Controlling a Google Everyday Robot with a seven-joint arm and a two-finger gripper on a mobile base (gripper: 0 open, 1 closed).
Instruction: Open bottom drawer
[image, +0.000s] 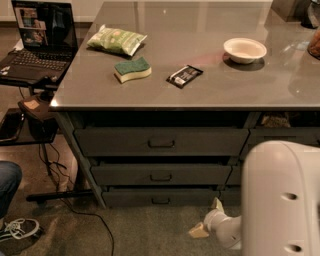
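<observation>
The bottom drawer (160, 197) is the slimmest dark grey front, lowest of a stack of three under the grey counter, and it sits closed with a small loop handle (160, 201) at its centre. My gripper (206, 218) hangs low near the floor, just right of and slightly below that drawer front. Its cream fingertips (198, 231) are spread apart, touching nothing. The white arm body (282, 200) fills the lower right and hides the neighbouring drawer stack.
On the counter (200, 95) lie a green chip bag (117, 39), a green sponge (132, 69), a dark packet (184, 76) and a white bowl (244, 50). A laptop (37, 45) stands on a side stand at left. A person's leg and shoe (17, 229) and cables (90, 210) are on the floor.
</observation>
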